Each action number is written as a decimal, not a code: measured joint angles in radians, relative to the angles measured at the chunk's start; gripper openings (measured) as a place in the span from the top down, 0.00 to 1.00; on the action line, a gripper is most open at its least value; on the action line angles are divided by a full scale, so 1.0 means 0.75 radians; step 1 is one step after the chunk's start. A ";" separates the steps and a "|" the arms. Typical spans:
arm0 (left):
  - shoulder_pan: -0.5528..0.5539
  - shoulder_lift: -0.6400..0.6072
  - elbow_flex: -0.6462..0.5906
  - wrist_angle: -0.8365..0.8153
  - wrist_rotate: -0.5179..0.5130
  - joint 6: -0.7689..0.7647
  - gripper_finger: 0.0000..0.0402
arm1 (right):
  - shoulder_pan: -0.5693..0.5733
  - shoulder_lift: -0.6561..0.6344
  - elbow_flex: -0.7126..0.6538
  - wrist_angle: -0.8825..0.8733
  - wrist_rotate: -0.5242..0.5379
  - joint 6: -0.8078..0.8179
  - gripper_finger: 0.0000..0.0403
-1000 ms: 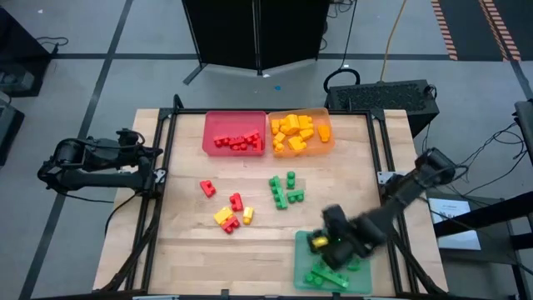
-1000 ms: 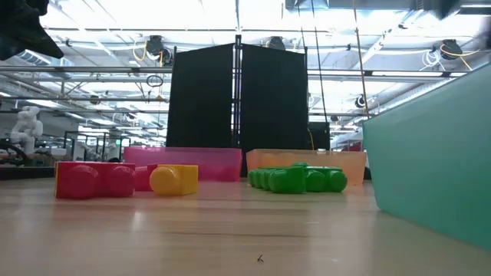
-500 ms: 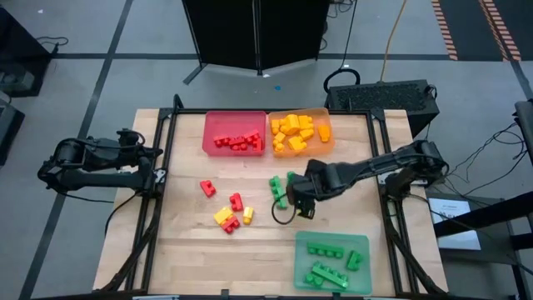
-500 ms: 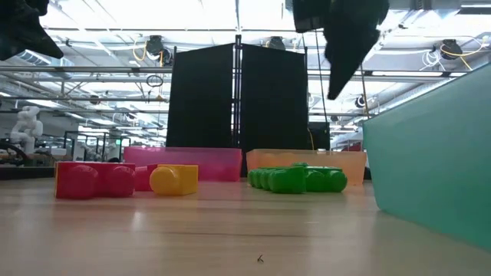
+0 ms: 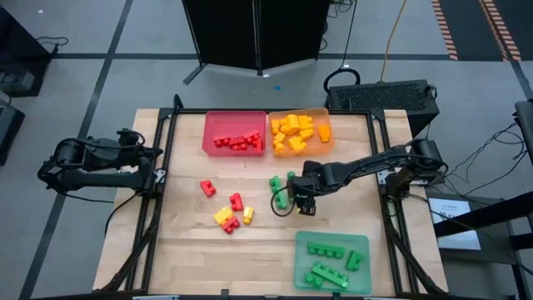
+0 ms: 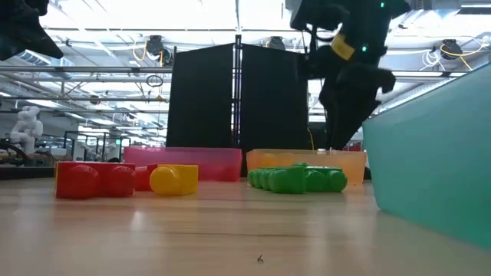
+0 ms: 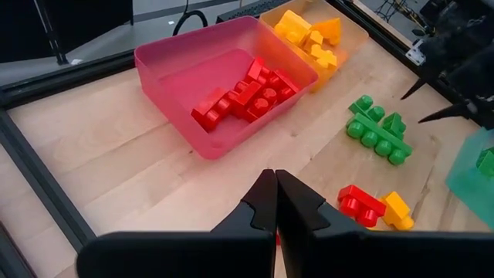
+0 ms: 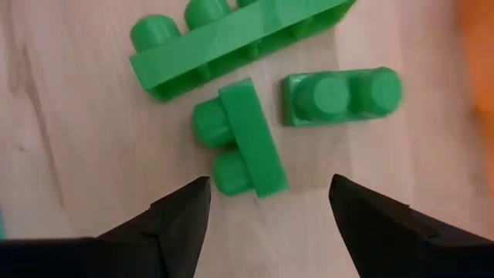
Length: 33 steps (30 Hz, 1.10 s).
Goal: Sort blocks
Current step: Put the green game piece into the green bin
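Right gripper (image 8: pixel 266 205) has left the green tray (image 5: pixel 301 258) and now hovers, fingers spread, empty, over loose green blocks (image 8: pixel 239 147) mid-desk (image 5: pixel 183 242). Left gripper (image 7: pixel 275 202) closed, empty, parked at the desk's left edge.

A large industrial robotics lab is being shown. A wooden table (image 5: pixel 250 242) is being framed by dark metal rails, with grey floor (image 5: pixel 100 50) around it marked by taped lines. Beyond the far edge, a black partition (image 6: pixel 238 100) is being lit by ceiling strip lights (image 6: pixel 153 15), among overhead piping and hanging cables.
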<state>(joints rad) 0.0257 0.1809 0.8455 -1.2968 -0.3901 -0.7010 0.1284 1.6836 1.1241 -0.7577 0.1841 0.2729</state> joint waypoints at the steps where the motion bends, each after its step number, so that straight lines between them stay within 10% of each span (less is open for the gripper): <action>1: 0.000 0.000 0.000 0.000 0.000 0.000 1.00 | -0.007 0.000 -0.022 0.038 -0.016 -0.006 0.35; 23: 0.000 0.000 0.000 -0.041 -0.008 0.003 1.00 | -0.065 0.197 -0.128 0.309 -0.189 -0.005 0.36; 33: 0.000 0.000 0.000 -0.054 -0.015 0.002 1.00 | -0.067 0.211 -0.041 0.220 -0.178 0.077 0.70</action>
<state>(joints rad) 0.0257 0.1810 0.8455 -1.3373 -0.4015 -0.6994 0.0783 1.8420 1.0936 -0.5924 0.0509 0.3307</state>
